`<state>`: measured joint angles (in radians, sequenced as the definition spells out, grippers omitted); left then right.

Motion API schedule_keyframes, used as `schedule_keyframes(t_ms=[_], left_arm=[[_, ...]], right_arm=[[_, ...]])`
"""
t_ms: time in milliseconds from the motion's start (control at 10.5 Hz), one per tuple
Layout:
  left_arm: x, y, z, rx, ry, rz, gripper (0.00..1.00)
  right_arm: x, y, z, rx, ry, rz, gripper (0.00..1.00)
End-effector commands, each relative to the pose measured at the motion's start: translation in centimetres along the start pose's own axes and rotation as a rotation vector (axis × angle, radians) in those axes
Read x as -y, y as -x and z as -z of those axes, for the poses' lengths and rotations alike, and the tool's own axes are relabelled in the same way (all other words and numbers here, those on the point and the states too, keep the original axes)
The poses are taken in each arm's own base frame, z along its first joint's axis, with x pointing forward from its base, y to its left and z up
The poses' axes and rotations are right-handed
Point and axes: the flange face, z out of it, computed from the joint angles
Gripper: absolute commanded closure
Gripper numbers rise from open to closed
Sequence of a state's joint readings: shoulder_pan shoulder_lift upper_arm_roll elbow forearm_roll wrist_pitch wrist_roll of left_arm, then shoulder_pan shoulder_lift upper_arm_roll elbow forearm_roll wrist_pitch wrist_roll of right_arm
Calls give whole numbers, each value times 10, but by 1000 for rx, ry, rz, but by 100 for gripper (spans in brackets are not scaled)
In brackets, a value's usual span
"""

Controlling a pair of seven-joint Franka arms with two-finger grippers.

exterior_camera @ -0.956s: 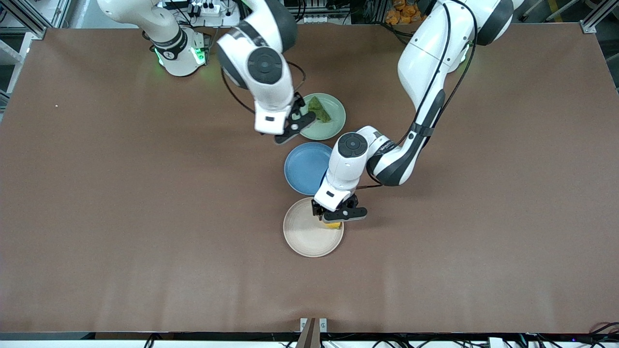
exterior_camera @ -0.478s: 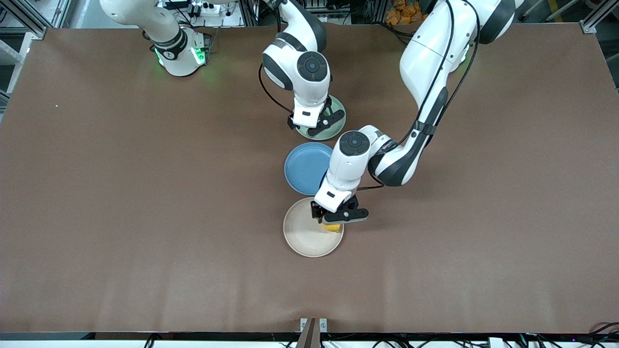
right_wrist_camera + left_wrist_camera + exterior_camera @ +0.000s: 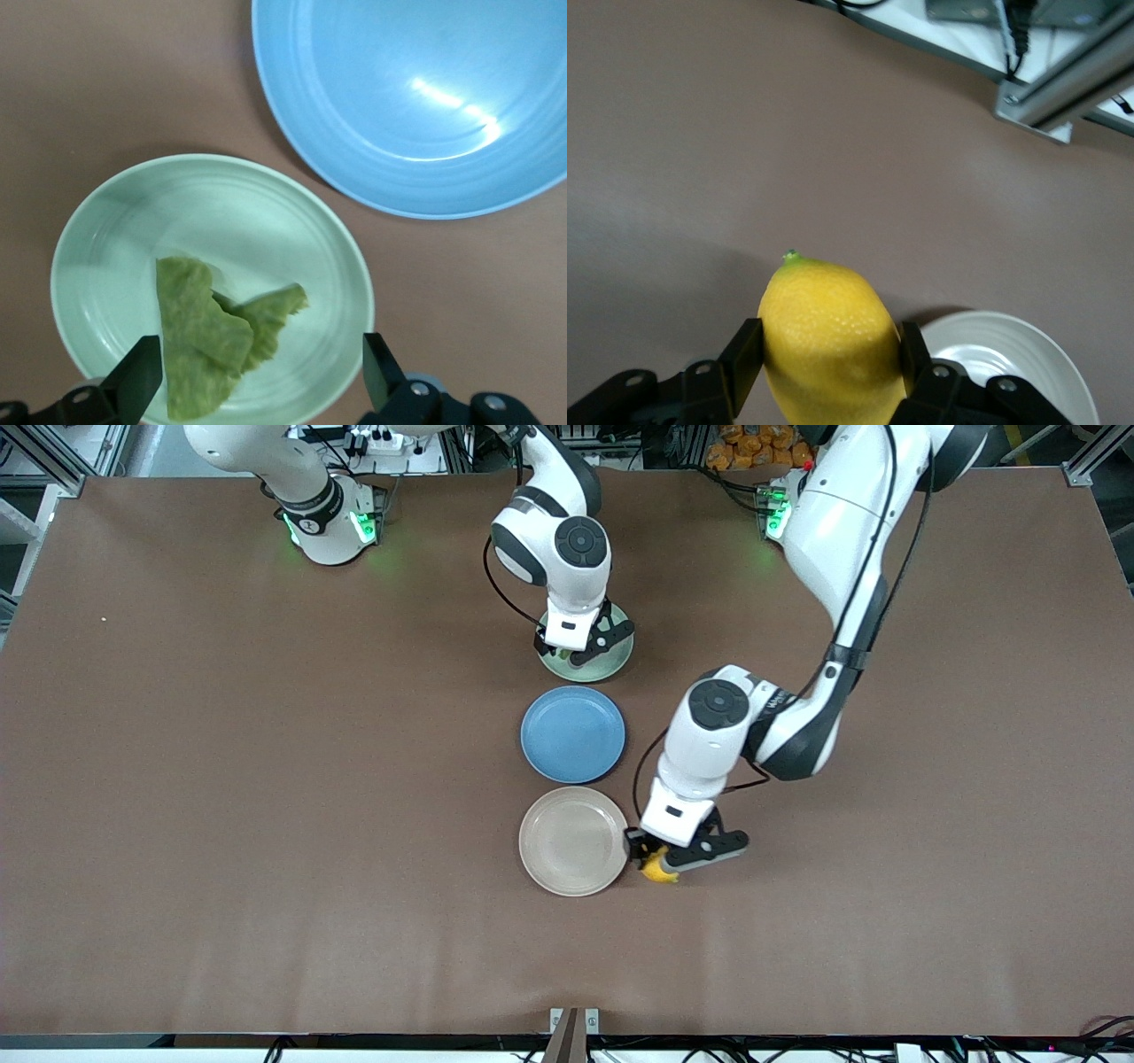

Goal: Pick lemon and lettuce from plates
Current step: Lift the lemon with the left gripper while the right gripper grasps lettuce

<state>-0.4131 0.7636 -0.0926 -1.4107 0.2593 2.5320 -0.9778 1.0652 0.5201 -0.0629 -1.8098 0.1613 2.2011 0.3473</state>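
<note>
My left gripper [image 3: 656,865] is shut on the yellow lemon [image 3: 656,871], holding it over the table beside the empty beige-white plate [image 3: 572,841]. In the left wrist view the lemon [image 3: 828,341] sits between both fingers, with the beige-white plate [image 3: 1010,367] beside it. My right gripper [image 3: 580,657] is open, low over the pale green plate [image 3: 611,658]. In the right wrist view the green lettuce [image 3: 208,332] lies on the pale green plate [image 3: 106,239], partly between the spread fingers [image 3: 133,381]. In the front view the lettuce is hidden under the hand.
A blue plate [image 3: 573,733] lies between the two task plates, empty; it also shows in the right wrist view [image 3: 416,97]. The brown table [image 3: 266,779] spreads wide toward both ends.
My left gripper carried the lemon off the beige-white plate toward the left arm's end of the table. My right gripper moved over the pale green plate and came down on it.
</note>
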Motion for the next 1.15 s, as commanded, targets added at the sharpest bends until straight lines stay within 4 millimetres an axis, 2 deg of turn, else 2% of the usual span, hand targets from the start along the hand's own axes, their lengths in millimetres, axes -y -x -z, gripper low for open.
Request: schedule_keyframes(t_ms=[0, 191, 287, 382, 478, 574, 765, 860, 956, 1051], left_arm=[[38, -25, 10, 1, -50, 8, 100], [77, -24, -1, 42, -99, -66, 100], [99, -30, -6, 56, -121, -83, 100], [113, -29, -10, 75, -140, -110, 100], [132, -38, -10, 105, -178, -123, 100], [144, -41, -11, 145, -212, -175, 100], [169, -54, -5, 191, -245, -220, 100], [174, -53, -1, 229, -258, -241, 100], [181, -52, 2, 276, -279, -265, 100], [190, -52, 4, 317, -299, -274, 100]], right_arm=[[17, 6, -24, -9, 13, -28, 0], [28, 7, -40, -27, 13, -56, 0], [38, 12, -51, -25, 19, -57, 0], [44, 14, -62, -30, 24, -62, 0], [54, 20, -71, -31, 30, -69, 0], [57, 22, -81, -28, 43, -74, 0], [59, 23, -89, -40, 50, -70, 0], [58, 22, -88, -42, 50, -70, 16], [53, 17, -80, -47, 59, -60, 57], [47, 11, -72, -46, 57, -68, 74]])
